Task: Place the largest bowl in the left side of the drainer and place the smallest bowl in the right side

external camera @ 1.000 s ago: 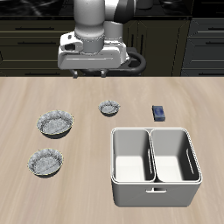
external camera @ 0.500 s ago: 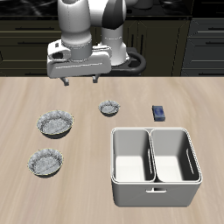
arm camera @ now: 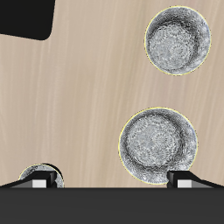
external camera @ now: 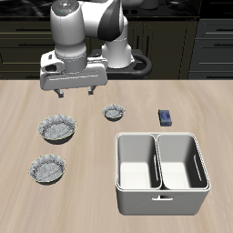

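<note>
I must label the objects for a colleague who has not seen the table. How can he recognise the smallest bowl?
Start at the grey two-compartment drainer near the table's front edge. Farther back sit a dark blue block and, beside it, the smallest bowl. It is crinkly-rimmed, silvery-grey, and far narrower than the other two bowls.

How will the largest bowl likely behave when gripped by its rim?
The largest bowl looks metallic and rigid, so probably won't flex. Its crinkly rim may give the fingers uneven purchase, risking slip. Wide and rim-held, it may tilt.
</note>
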